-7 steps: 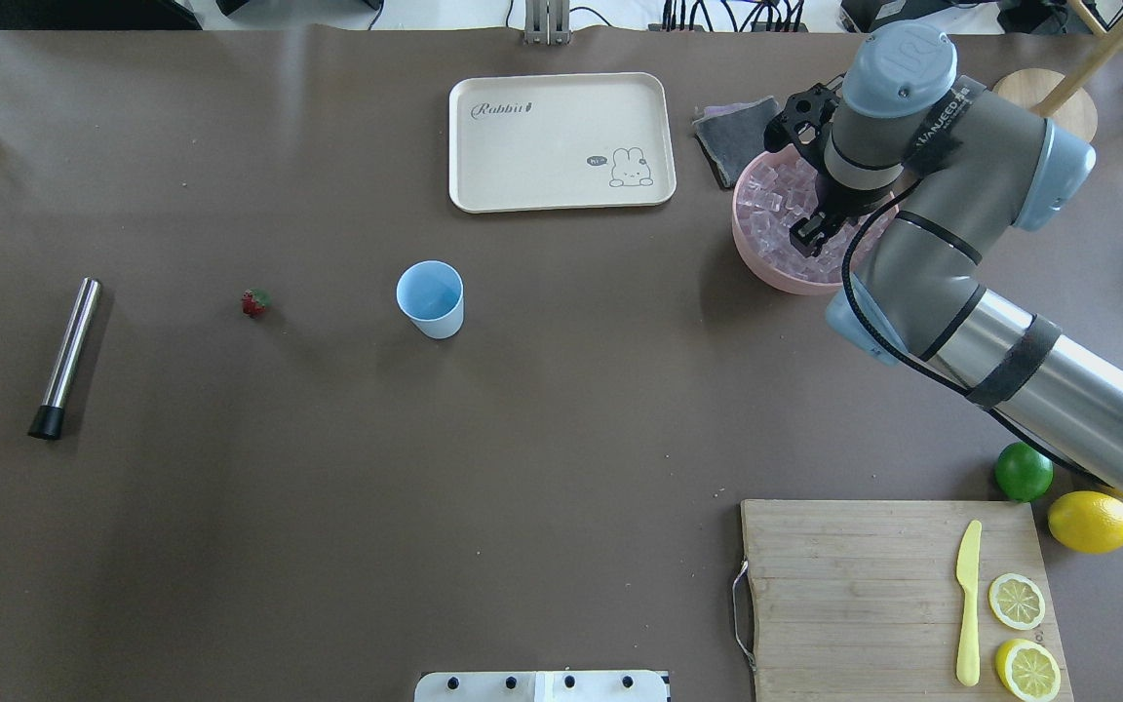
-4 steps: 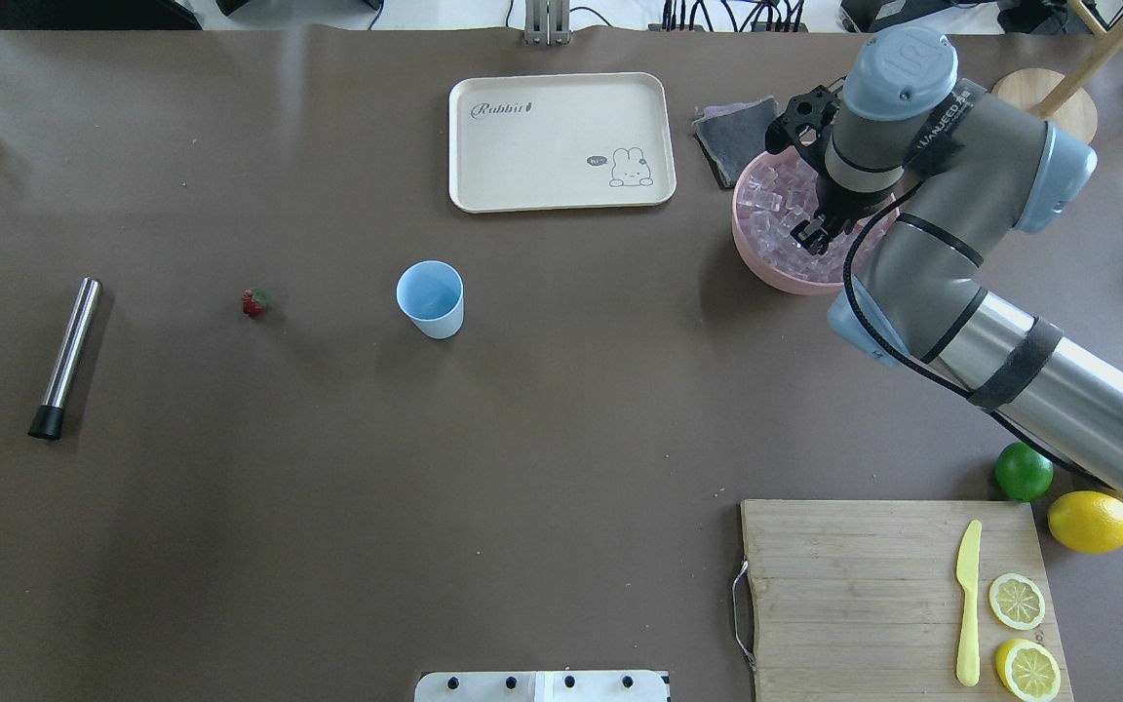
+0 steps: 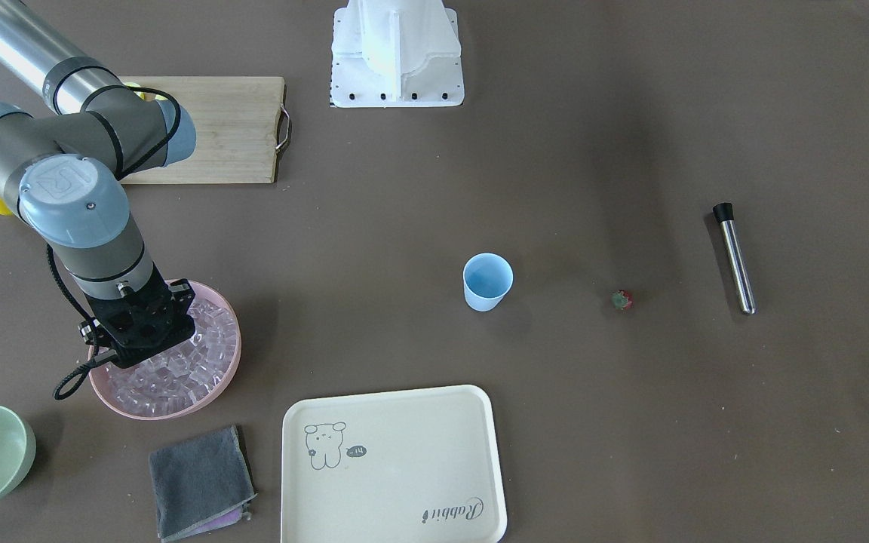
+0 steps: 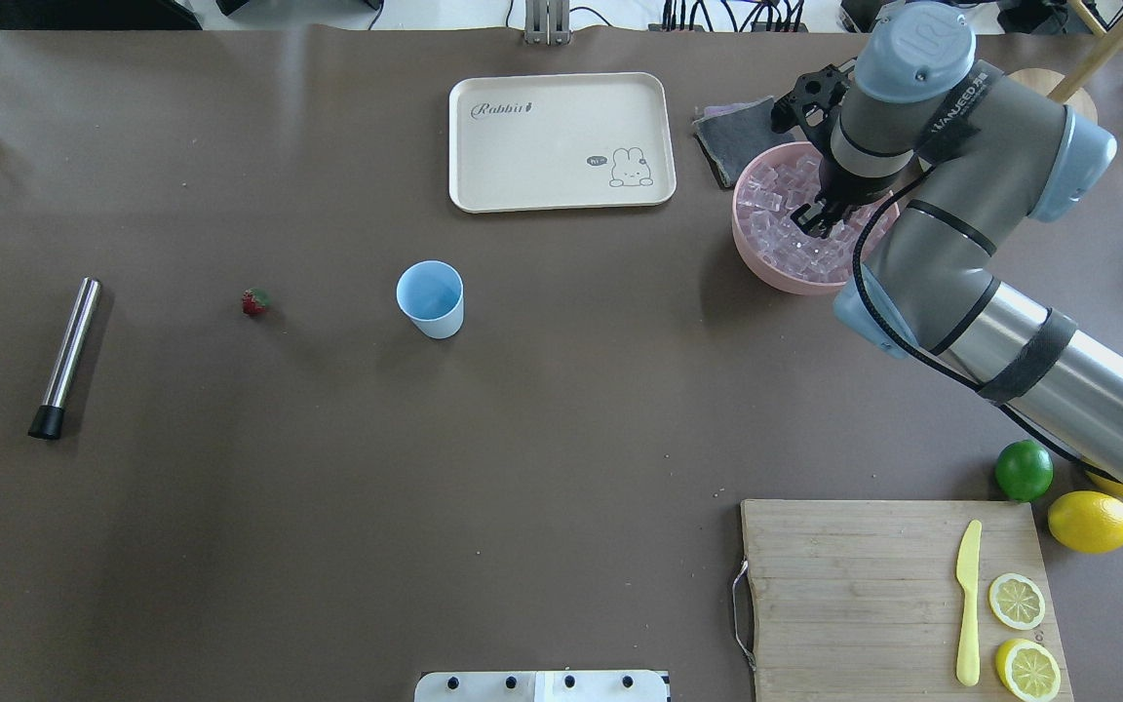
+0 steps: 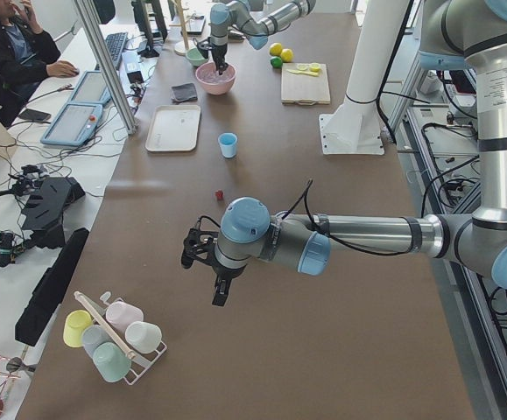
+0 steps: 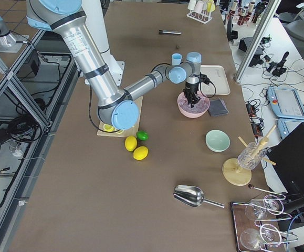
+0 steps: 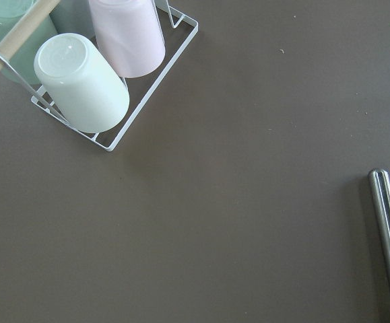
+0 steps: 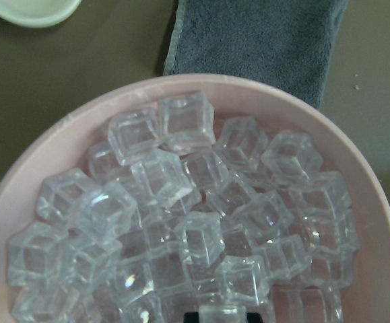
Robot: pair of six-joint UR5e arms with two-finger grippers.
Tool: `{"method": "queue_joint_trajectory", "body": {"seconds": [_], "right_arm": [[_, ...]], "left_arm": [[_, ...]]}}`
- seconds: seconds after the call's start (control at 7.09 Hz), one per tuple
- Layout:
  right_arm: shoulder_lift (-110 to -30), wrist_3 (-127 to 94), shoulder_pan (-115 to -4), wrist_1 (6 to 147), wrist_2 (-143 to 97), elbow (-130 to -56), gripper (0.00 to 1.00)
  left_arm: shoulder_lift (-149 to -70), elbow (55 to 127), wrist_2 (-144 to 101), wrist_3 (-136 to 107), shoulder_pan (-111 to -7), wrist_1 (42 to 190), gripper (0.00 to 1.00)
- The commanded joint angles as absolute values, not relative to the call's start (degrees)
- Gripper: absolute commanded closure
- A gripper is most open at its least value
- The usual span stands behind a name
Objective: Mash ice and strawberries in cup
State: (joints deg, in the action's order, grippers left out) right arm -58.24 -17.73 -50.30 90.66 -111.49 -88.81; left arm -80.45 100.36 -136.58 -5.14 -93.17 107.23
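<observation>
The light blue cup (image 4: 431,297) stands upright and empty mid-table. The tiny red strawberry (image 4: 254,302) lies on the table to its left, apart from it. The ice (image 4: 781,210) fills the pink bowl (image 4: 752,258) at the back right. My right gripper (image 4: 812,216) hangs just over the ice, jaws close together; the right wrist view shows one ice cube (image 8: 223,311) between the fingertips at the bottom edge. My left gripper (image 5: 221,293) shows only in the exterior left view, above bare table, and I cannot tell whether it is open or shut.
A steel muddler (image 4: 69,351) lies at the far left. A cream tray (image 4: 561,141) and a grey cloth (image 4: 732,136) are at the back. A cutting board (image 4: 893,595) with knife and lemon slices, a lime (image 4: 1024,471) and a lemon (image 4: 1091,522) are front right. A cup rack (image 7: 100,67) sits below my left wrist.
My right gripper's jaws narrowed in the ice, then the gripper moved only slightly. The cup, the strawberry and the muddler have not moved.
</observation>
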Motion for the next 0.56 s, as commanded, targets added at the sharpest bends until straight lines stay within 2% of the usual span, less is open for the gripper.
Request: {"method": "queue_joint_trajectory", "body": {"seconds": [0.0, 0.42], "right_arm": [[-55.0, -34.1, -49.5, 90.4, -113.0, -91.7, 0.79], [-45.6, -55.4, -42.1, 90.6, -108.4, -90.4, 0.79]], "left_arm": [[-80.4, 100.3, -136.6, -5.2, -93.2, 107.2, 0.02], [-80.4, 100.5, -136.6, -5.2, -93.2, 107.2, 0.02]]}}
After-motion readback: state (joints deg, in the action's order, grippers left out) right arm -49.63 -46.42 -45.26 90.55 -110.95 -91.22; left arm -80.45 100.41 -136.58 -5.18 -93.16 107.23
